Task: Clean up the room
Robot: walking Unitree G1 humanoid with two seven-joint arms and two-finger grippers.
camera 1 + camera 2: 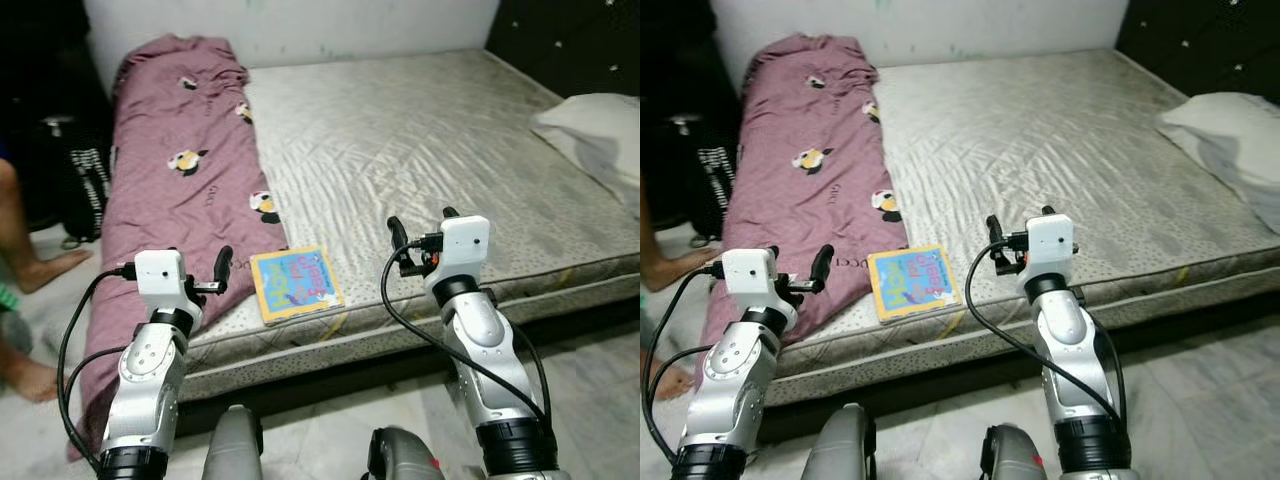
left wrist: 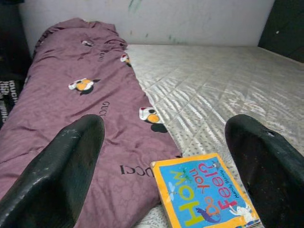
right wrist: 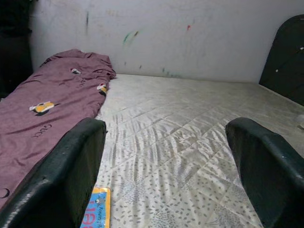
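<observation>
- Two grippers are up in front of you, both held over the near edge of the mattress [image 1: 430,150], and neither one touches anything.
- Your left gripper [image 2: 164,156] has its fingers spread wide with nothing between them; it hangs above the near end of the purple blanket [image 1: 180,180], just beside the book [image 1: 295,283].
- Your right gripper [image 3: 166,161] is spread just as wide and holds nothing; it sits over bare mattress, to the right of the book.
- The book lies flat on the mattress at its near edge, between your two grippers, with its left side right up against the blanket. Its cover is blue with a yellow border, and the left wrist view reads "How do you feel?" on it.
- The blanket is rumpled in a long strip down the left side of the mattress, from the wall to the near edge, printed with small cartoon animals.
- A white pillow [image 1: 595,135] rests at the right side of the mattress, well apart from the book.
- A person's bare foot [image 1: 45,268] stands on the floor to the left of the bed, beside a dark bag [image 1: 80,180].
</observation>
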